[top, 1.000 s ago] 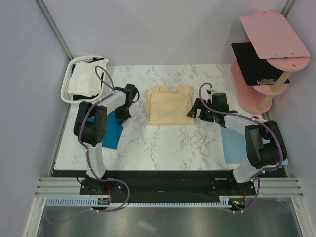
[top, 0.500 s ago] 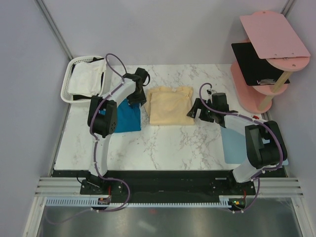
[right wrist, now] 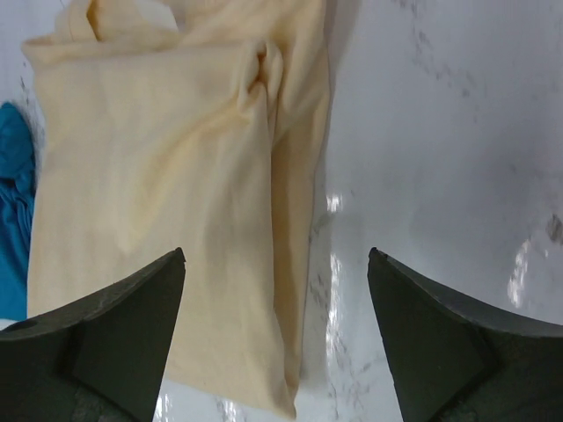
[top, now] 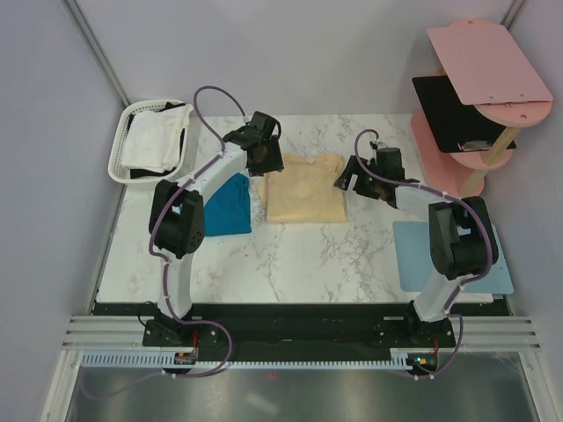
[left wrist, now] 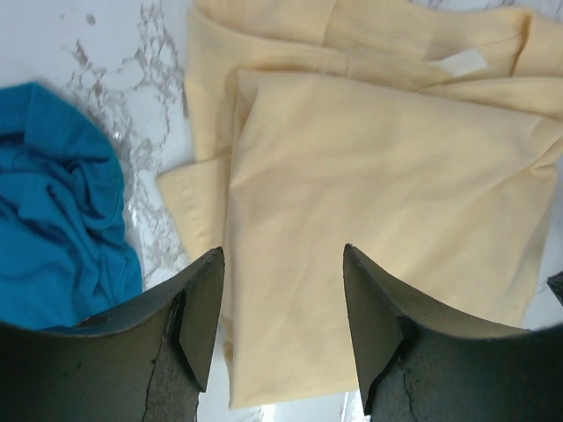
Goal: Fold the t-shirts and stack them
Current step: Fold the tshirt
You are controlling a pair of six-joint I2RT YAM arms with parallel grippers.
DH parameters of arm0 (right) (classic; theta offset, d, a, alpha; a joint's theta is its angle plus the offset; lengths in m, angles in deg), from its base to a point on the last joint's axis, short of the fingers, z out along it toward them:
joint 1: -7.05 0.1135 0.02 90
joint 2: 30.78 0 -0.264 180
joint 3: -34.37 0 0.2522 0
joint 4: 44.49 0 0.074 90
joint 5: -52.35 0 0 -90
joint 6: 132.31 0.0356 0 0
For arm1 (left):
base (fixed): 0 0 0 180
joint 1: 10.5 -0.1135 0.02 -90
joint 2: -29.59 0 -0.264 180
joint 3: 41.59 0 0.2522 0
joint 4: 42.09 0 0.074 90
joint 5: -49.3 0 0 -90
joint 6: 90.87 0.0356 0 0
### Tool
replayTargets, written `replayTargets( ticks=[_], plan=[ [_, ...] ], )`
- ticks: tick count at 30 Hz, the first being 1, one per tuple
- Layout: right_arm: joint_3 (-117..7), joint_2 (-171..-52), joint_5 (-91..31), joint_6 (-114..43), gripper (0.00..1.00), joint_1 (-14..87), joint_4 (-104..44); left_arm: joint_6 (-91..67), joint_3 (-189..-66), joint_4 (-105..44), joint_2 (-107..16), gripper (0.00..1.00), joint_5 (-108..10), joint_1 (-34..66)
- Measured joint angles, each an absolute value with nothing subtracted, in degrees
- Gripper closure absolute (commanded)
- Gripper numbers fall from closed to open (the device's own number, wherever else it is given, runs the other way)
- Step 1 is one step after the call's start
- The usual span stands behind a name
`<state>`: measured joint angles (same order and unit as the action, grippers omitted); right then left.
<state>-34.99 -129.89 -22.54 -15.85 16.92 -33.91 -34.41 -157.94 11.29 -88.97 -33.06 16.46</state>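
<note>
Cream shirt (left wrist: 378, 220) below parted, empty jaws.

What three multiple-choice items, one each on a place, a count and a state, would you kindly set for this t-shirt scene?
1. Where does the white t-shirt lie?
A. in the basket
B. on top of the yellow t-shirt
C. beneath the teal t-shirt

2. How many t-shirts lie on the table?
A. one
B. two
C. three

3. What state is the teal t-shirt in?
A. neatly folded
B. spread out flat
C. crumpled in a heap

Answers:
1 A, since the white cloth fills the basket at the table's far left corner.
2 B, since only the yellow and the teal t-shirts rest on the marble.
3 C, since the left wrist view shows it bunched and wrinkled.
</note>
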Motion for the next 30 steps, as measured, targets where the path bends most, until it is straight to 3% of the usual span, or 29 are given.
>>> replayTargets(
  ticks=[4,8,18,24,27,28,30],
  plan=[
    [-43.1,-137.8,-21.2,-14.3,0.3,16.4,-36.2,-34.2,-161.3,8.9,-92.0,0.38,-36.4,15.3],
    [-49.4,-144.1,-19.5,-12.6,0.41,16.2,-37.5,-34.2,-163.1,7.0,-95.8,0.39,-39.9,14.0],
    [-52.1,-146.7,-17.5,-10.7,0.69,15.9,-38.4,-34.2,-163.6,5.6,-100.6,0.41,-44.6,10.6],
    [-52.8,-148.8,-15.7,-9.7,0.7,15.8,-40.5,-34.2,-164.1,4.1,-102.2,0.43,-46.9,9.7],
    [-53.0,-149.6,-15.0,-9.5,0.75,15.8,-40.6,-34.2,-164.1,4.0,-102.8,0.63,-47.5,9.8],
    [-53.2,-149.8,-14.9,-9.5,0.77,15.8,-40.6,-34.2,-164.2,3.7,-103.0,0.82,-47.9,9.8],
    [-53.6,-150.3,-14.4,-9.4,0.83,15.8,-40.6,-34.1,-164.2,3.2,-103.5,0.98,-48.6,9.8]
  ],
)
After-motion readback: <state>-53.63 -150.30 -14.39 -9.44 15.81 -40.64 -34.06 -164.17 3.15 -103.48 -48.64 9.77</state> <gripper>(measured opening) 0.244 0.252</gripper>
